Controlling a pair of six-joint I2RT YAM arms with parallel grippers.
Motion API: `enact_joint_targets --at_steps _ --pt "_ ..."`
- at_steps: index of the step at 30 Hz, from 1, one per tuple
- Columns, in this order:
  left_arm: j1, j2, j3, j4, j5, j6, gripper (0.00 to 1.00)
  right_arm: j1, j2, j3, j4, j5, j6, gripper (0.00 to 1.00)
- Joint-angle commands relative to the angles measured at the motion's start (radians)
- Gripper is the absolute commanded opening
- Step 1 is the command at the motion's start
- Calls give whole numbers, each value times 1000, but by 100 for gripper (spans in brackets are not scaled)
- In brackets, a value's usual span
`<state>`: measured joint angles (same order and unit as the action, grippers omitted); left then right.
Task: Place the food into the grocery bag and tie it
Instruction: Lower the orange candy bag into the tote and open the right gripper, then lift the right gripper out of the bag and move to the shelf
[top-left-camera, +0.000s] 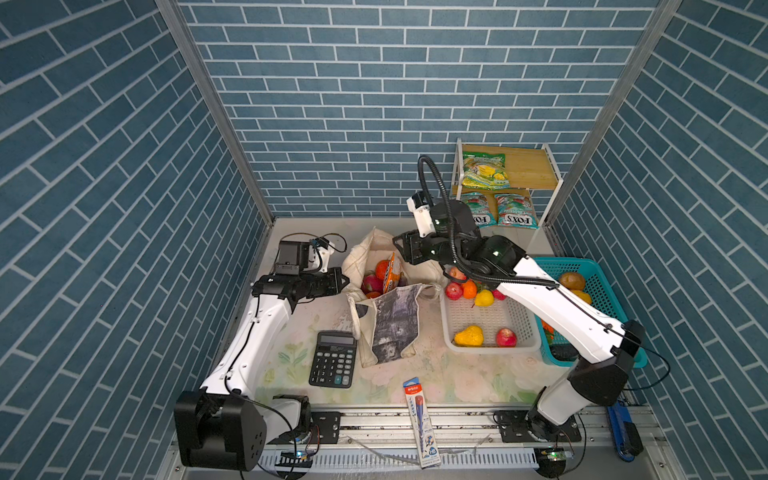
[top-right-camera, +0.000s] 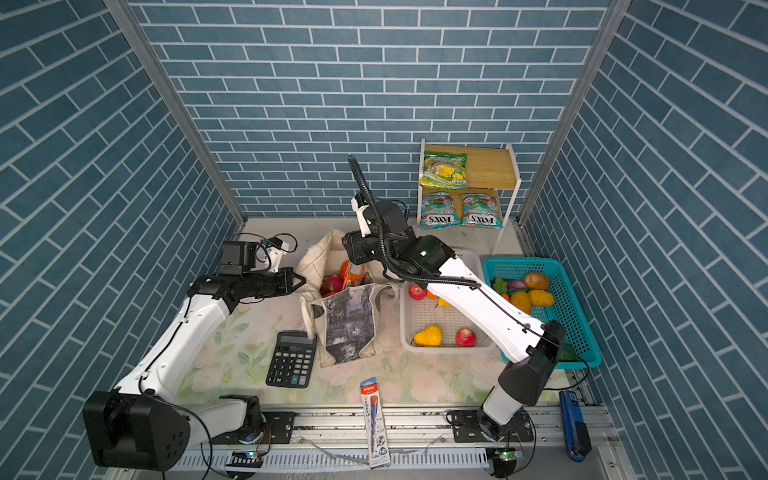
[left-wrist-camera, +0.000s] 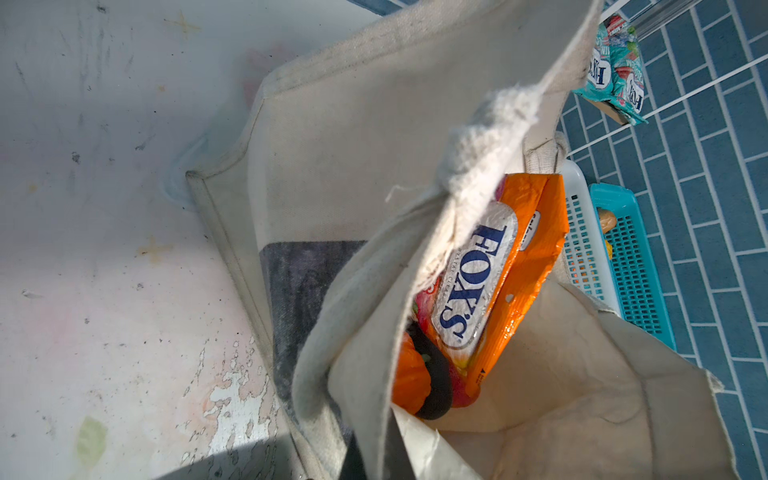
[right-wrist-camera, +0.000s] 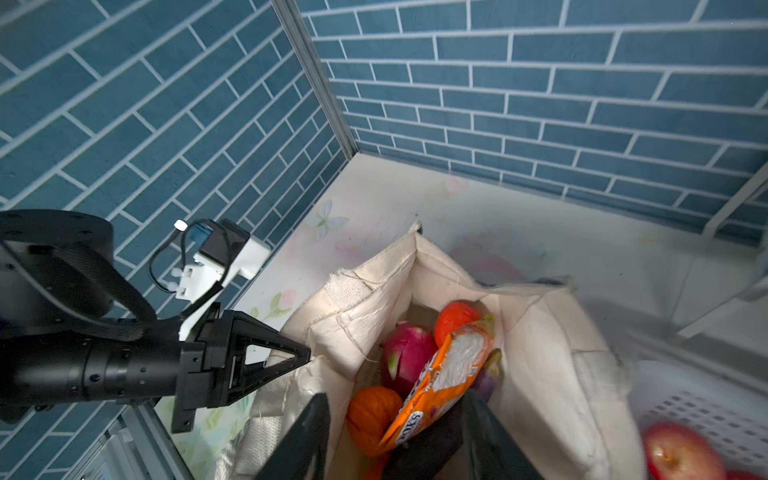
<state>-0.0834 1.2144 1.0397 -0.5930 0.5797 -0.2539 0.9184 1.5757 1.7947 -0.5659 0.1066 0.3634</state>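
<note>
- Blue brick-pattern walls box in a floral tabletop (top-left-camera: 436, 374); the grocery bag (top-left-camera: 395, 324) stands near its middle, mouth open.
- Already inside are a dragon fruit (right-wrist-camera: 405, 353), a round orange fruit, a small ribbed pumpkin, a purple piece that is probably eggplant, and an orange FOX'S packet (left-wrist-camera: 478, 282) standing on end.
- The right gripper (right-wrist-camera: 395, 399) hangs over the bag mouth with its jaws apart. The packet sits between them, apparently unclamped.
- The left gripper (top-left-camera: 343, 282) is pinched tight on the bag's rim and seems to be holding it open.
- By my judgement the packing is partly done. A green packet (top-left-camera: 485, 170) and two teal packets (top-left-camera: 476, 210) wait on the shelf, and fruit lies in the white basket (top-left-camera: 494, 348).
- The strap handles (top-left-camera: 355, 320) hang loose, so the tying is not yet begun.
</note>
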Motion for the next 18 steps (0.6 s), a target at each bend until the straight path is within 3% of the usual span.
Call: enact_joint_targets --at_steps 1,7,18 --pt "13 -19 -6 15 -21 13 0 2 -64 -31 -36 131 -106 55" --pt "24 -18 -6 18 -24 7 0 -27 -151 -112 -18 244 -173 59" --pt "23 -7 -4 22 -22 -5 0 -218 -286 -174 -35 244 -107 59"
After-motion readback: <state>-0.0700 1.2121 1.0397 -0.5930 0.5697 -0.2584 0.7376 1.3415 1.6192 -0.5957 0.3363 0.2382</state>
